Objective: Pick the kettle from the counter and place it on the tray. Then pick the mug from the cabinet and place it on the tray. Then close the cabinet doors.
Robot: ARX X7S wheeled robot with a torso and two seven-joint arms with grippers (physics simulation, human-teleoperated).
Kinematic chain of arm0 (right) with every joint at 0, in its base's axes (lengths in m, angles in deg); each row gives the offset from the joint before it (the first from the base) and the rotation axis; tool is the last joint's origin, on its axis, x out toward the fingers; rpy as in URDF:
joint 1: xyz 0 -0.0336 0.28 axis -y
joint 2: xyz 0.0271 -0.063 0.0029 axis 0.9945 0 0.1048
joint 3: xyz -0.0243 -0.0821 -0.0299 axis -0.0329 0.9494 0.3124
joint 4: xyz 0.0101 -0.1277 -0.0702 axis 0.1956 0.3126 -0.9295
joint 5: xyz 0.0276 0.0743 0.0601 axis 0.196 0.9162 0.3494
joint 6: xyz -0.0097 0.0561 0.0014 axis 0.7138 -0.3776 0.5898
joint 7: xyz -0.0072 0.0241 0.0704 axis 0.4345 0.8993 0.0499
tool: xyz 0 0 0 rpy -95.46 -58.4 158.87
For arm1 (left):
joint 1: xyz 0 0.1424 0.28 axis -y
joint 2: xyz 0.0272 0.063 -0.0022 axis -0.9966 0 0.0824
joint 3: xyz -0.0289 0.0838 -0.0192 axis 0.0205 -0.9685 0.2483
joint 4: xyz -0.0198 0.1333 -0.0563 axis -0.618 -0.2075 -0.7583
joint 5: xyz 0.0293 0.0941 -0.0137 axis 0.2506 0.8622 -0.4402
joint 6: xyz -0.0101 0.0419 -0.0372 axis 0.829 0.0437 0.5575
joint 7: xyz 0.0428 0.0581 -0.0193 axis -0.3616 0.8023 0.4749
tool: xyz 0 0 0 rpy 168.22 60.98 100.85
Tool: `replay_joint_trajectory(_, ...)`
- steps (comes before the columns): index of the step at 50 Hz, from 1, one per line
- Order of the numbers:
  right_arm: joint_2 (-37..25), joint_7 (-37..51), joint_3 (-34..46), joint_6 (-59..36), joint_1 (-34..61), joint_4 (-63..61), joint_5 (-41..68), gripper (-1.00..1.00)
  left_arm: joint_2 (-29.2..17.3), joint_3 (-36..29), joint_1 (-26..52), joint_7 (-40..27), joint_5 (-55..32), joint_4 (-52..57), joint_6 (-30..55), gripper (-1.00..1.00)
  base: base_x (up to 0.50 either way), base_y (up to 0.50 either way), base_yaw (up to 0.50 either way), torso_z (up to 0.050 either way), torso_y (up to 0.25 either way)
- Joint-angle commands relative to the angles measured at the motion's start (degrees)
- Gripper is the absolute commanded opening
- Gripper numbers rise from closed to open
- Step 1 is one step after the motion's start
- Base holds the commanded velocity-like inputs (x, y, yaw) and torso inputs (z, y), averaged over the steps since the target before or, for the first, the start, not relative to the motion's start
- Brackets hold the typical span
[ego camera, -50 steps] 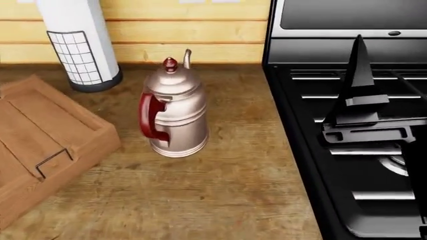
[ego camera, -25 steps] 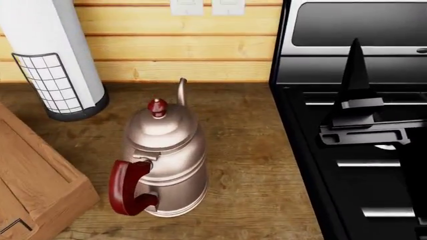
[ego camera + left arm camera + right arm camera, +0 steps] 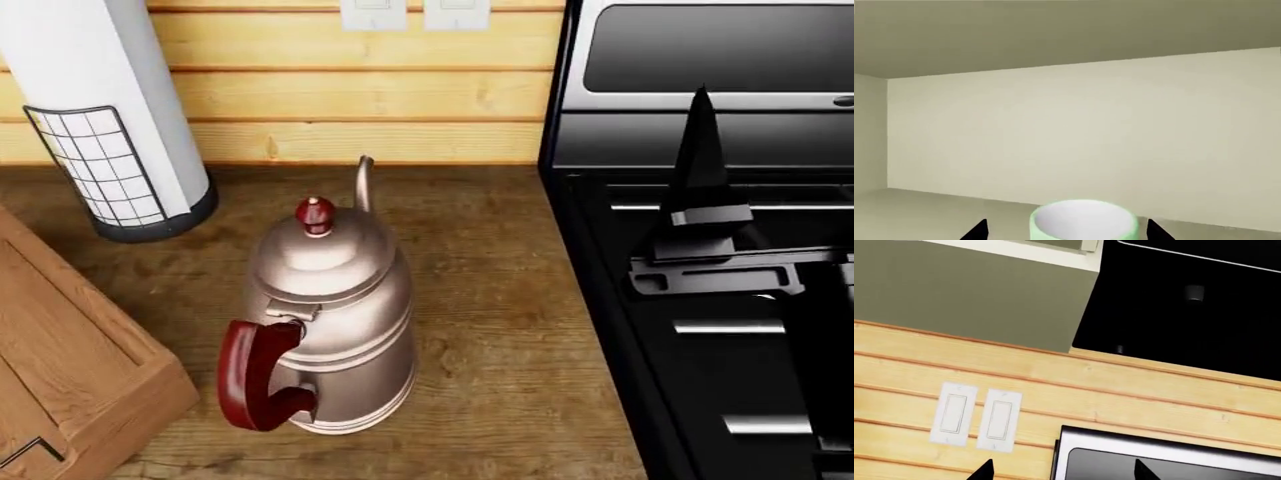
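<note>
**Kettle still on the counter, both grippers apart from it**

Nearest us in the head view, the rectangular brown wooden tray showed one corner at the lower left. Just beside it, not touching, the tall copper-pink metal kettle stood upright on the light brown wood-grain counter, its dark red handle turned toward us. Farther back stood a white paper roll in a black wire holder. Over the black gas stove, well apart from the kettle, hung our right gripper; in its wrist view its fingertips were spread, holding nothing. Our left gripper was also spread, its tips flanking the small pale green cylindrical mug before a cream wall; we could not tell whether they touched it.

We judged one risk: reaching from the stove side could knock the kettle's spout or tip it against the tray.

Compared with half a second earlier, the kettle had not moved, and the right gripper had shifted slightly.
</note>
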Motion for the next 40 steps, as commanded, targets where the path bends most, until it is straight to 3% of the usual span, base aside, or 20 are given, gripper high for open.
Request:
replay_joint_trajectory(1,0.5,0.0,0.9,0.8,-0.9,0.5,-1.4,1.00,-1.1,0.1,0.0,-1.8,-2.9,-10.0,-4.6,1.00,0.00,0.00,0.00,0.000,0.000)
replay_joint_trajectory(8,1.0,0.1,1.3,0.9,-1.5,0.7,-2.0,1.00,-1.2,-0.2,0.0,-0.9,-4.1,-14.8,-6.5,1.00,0.00,0.00,0.00,0.000,0.000)
replay_joint_trajectory(9,1.1,0.1,1.3,0.9,-1.6,0.8,-2.2,1.00,-1.2,-0.2,0.0,-1.0,-4.3,-15.2,-6.8,-1.00,0.00,0.00,0.00,0.000,0.000)
replay_joint_trajectory(24,2.2,0.0,2.2,1.4,-2.8,1.6,-3.4,1.00,-2.0,-0.1,0.0,-1.9,-5.4,-16.1,-8.6,-1.00,0.00,0.00,0.00,0.000,0.000)
replay_joint_trajectory(30,2.5,0.0,2.4,1.9,-3.2,2.0,-3.8,1.00,-2.1,1.6,0.0,-3.3,-8.0,-6.8,-13.2,-1.00,0.00,0.00,0.00,0.000,0.000)
replay_joint_trajectory(40,2.9,0.4,2.3,2.5,-3.3,2.1,-1.6,1.00,-1.1,1.2,0.0,-2.8,-9.2,6.9,-7.5,-1.00,-0.03,0.00,0.00,0.000,0.000)
